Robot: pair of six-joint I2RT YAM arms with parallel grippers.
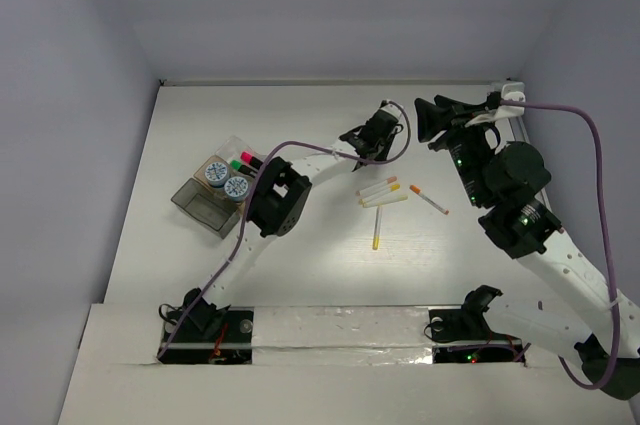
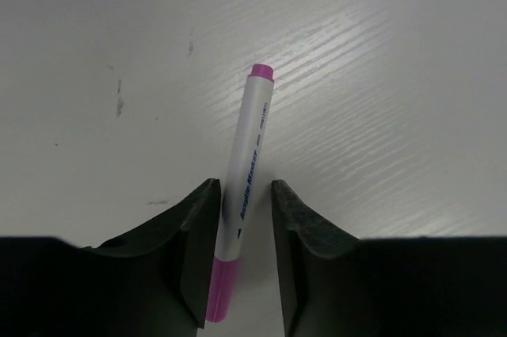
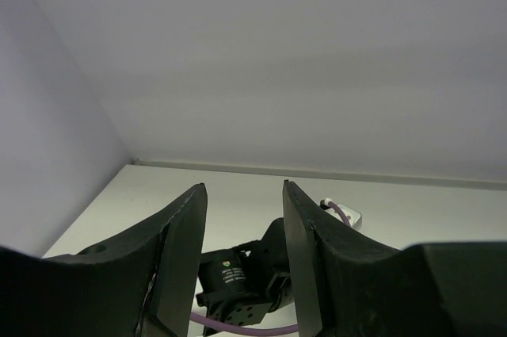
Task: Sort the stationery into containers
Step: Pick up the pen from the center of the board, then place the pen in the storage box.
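Pen (image 2: 247, 155): white with pink ends, flat on surface (image 2: 396, 75), one end toward 12 o'clock.
Left pincer (image 2: 244, 184): open, straddling pen, not clamped.
Other pens (image 1: 383, 191): 6 o'clock of left pincer.
Trays (image 1: 200, 207): surface's 9 o'clock, holding discs (image 1: 216, 173).
Right pincer (image 3: 243, 189): raised, open, empty.

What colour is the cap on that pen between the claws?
Pink, on a white pen; clearest in the left wrist view.
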